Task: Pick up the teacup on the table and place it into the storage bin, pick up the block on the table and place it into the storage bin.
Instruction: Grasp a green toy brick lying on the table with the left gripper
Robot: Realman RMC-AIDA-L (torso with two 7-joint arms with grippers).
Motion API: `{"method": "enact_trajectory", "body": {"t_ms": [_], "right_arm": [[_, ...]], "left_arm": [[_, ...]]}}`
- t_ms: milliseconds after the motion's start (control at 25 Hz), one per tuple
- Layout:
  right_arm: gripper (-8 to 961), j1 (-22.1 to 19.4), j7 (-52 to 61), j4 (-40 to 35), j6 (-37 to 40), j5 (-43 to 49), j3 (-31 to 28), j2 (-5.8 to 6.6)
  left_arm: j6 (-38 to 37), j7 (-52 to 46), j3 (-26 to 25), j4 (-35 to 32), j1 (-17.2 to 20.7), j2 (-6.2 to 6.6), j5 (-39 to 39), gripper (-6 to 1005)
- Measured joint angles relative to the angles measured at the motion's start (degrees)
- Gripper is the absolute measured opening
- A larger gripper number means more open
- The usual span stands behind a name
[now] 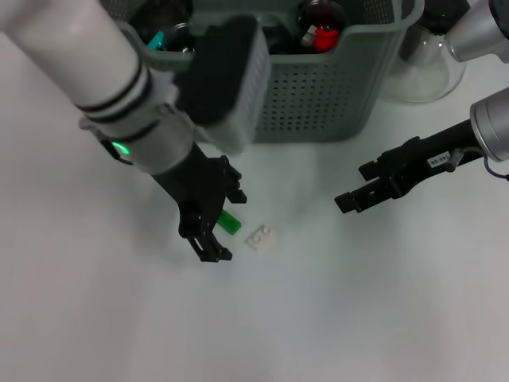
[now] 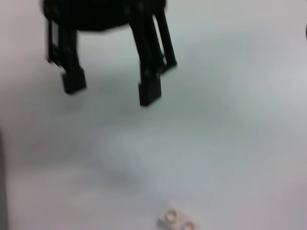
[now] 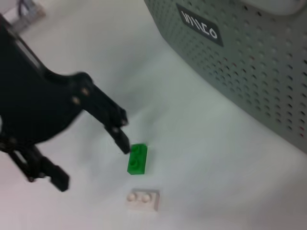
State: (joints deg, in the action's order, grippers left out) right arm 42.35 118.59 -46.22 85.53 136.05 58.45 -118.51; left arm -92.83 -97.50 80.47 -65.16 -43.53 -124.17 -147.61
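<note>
Green block lies below open, downward-angled left hand fingers.

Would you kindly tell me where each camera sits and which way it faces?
Head view: looks down on the table, storage bin, both arms.
Left wrist view: faces the table past the open right hand; white block beyond.
Right wrist view: faces the left hand, green block, bin.
All share the white block.
</note>
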Motion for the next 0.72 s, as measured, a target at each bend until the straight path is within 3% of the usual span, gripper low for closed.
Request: {"method": "enact_trajectory", "body": {"t_ms": [200,400,720], "right_arm": [[945,-0.03,-0.01,0.0,-0.06,0.0,0.0,-0.11],[945,-0.15,-0.16,0.0,-0.07,0.0,-0.02,-0.14],[945,-0.25,-0.18,0.0,-0.29,0.0,0.0,-0.15]], "left_arm": [[6.06,0.22,5.35,4.04,-1.37,-0.14,-1.45,841],[9.59,0.75,6.0,8.79,-3.61,-0.06,-1.86,836],[12.1,0.89,6.56,10.36,-3.9,-0.14,-3.2,826]]}}
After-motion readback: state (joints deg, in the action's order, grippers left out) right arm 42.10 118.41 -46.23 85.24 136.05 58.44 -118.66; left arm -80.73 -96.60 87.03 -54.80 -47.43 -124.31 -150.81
